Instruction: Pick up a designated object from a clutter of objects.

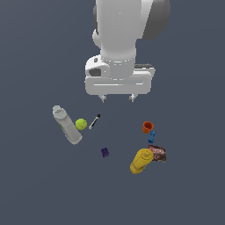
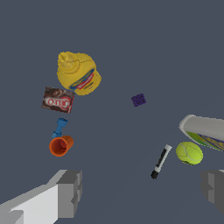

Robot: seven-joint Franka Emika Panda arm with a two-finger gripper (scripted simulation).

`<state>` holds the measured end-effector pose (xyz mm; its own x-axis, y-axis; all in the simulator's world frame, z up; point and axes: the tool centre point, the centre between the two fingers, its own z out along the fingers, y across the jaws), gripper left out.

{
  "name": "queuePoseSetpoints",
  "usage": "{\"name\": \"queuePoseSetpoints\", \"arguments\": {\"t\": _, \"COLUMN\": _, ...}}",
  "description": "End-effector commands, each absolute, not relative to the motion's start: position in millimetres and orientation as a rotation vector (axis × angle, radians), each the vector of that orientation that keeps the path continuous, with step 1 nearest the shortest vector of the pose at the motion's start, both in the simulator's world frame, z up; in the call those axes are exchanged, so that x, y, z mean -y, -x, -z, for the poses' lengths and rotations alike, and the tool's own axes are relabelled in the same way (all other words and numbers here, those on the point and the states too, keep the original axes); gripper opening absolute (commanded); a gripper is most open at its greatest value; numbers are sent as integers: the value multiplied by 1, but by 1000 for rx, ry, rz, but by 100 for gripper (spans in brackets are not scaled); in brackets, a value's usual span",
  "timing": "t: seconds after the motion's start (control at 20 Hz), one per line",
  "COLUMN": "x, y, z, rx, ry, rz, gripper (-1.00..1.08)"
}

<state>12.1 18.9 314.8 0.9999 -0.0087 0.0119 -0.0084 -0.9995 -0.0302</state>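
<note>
The tiny purple cube lies alone on the surface between ball and yellow bottle — likely light, rigid — best pinched across flat opposite faces by the tool, hovering spread wide above

Place: simulated test scene
Evidence: flat featureless grey table, untextured white robot arm, small items scattered loose

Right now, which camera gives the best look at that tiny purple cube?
The wrist view: the purple cube sits near the picture's middle, lying alone on bare floor, its faces visible. The exterior view also shows the cube unhidden, but darker, between the ball and yellow bottle.
</note>
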Motion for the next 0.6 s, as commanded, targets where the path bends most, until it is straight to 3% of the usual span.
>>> {"name": "queuePoseSetpoints", "arguments": {"t": 0.0, "x": -18, "y": -14, "z": -312, "rx": -8, "ry": 3112, "rz": 18, "gripper": 100}}
{"name": "queuePoseSetpoints", "arguments": {"t": 0.55, "x": -7, "y": -42, "z": -267, "rx": 107, "ry": 3119, "rz": 16, "gripper": 100}}
